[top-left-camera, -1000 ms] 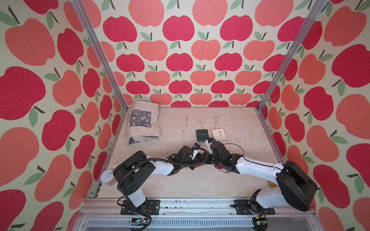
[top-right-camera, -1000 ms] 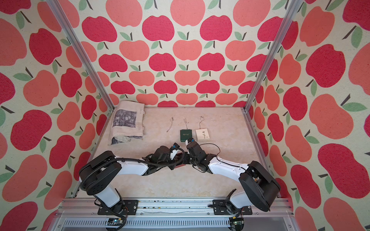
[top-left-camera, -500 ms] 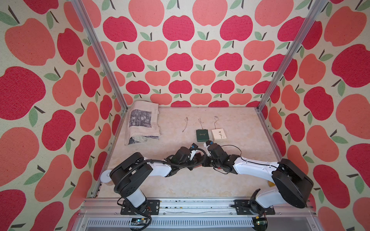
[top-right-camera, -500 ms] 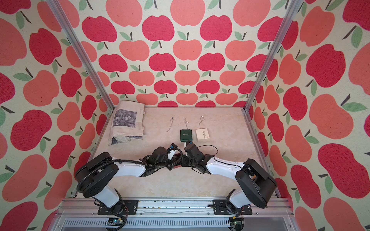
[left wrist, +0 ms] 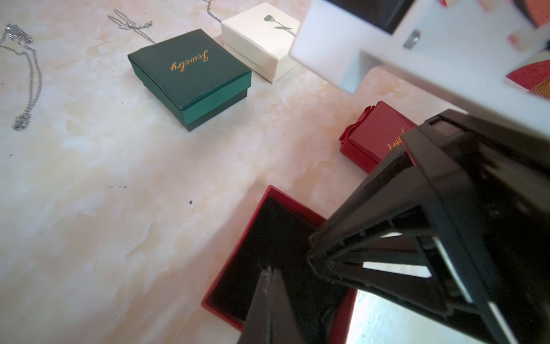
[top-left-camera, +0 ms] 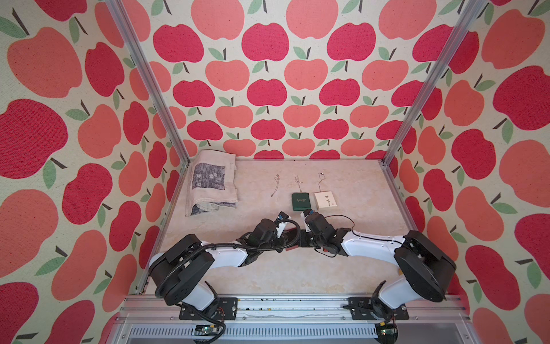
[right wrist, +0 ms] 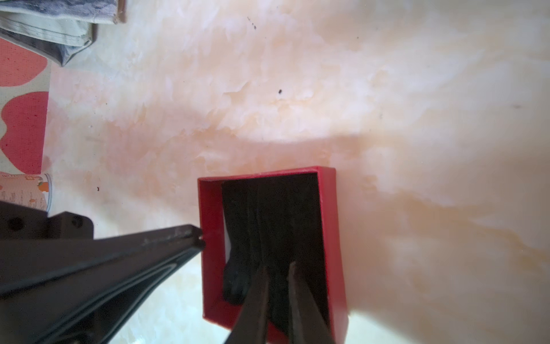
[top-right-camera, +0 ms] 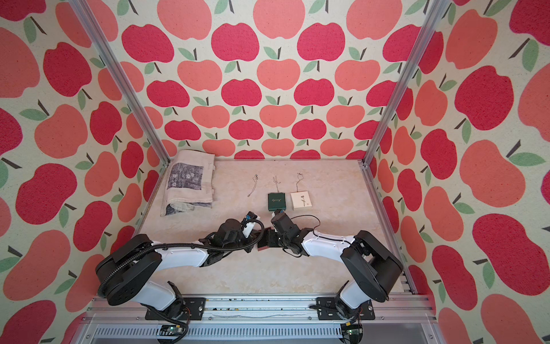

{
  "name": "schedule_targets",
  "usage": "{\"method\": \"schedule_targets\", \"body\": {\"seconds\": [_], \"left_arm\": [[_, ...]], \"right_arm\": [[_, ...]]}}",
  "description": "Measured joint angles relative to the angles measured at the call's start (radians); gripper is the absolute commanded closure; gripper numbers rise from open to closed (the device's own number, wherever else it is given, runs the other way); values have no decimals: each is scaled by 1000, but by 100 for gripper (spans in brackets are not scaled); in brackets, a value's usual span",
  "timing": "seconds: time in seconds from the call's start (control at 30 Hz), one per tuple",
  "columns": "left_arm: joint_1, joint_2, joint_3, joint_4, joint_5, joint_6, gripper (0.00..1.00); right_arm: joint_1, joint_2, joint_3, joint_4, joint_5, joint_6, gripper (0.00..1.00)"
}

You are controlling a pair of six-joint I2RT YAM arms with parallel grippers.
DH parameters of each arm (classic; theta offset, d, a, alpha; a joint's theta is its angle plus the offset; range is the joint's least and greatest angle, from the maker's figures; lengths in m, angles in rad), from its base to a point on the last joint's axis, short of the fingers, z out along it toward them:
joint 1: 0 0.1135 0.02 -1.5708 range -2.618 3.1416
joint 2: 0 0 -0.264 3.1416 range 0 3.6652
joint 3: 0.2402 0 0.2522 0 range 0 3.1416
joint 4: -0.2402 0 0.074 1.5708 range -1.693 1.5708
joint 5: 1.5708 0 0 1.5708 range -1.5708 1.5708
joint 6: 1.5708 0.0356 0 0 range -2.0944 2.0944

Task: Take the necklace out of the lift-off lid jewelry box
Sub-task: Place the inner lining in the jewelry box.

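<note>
The necklace is not visible: the red box base (right wrist: pixel 330 238), at 6 o'clock from the green box (left wrist: pixel 190 74) with its lid (left wrist: pixel 375 131) off beside it, shows you only black lining (right wrist: pixel 282 214). Your right claw (right wrist: pixel 278 266), entering from 3 o'clock, has its tips down on that lining, jaws nearly together with a slim gap, grip undeterminable. The left claw (right wrist: pixel 200 237), from 9 o'clock, is closed on the base's thin wall, holding the base off the table. Judgement: extraction is in hand, and next you must expose the chain, pinch it and lift clear.
</note>
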Motion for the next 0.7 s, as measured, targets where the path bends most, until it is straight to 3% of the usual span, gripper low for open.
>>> {"method": "schedule_targets", "body": {"seconds": [0.7], "left_arm": [[10, -51, -58, -14, -9, -1, 100]], "right_arm": [[6, 72, 63, -85, 66, 0, 80]]}}
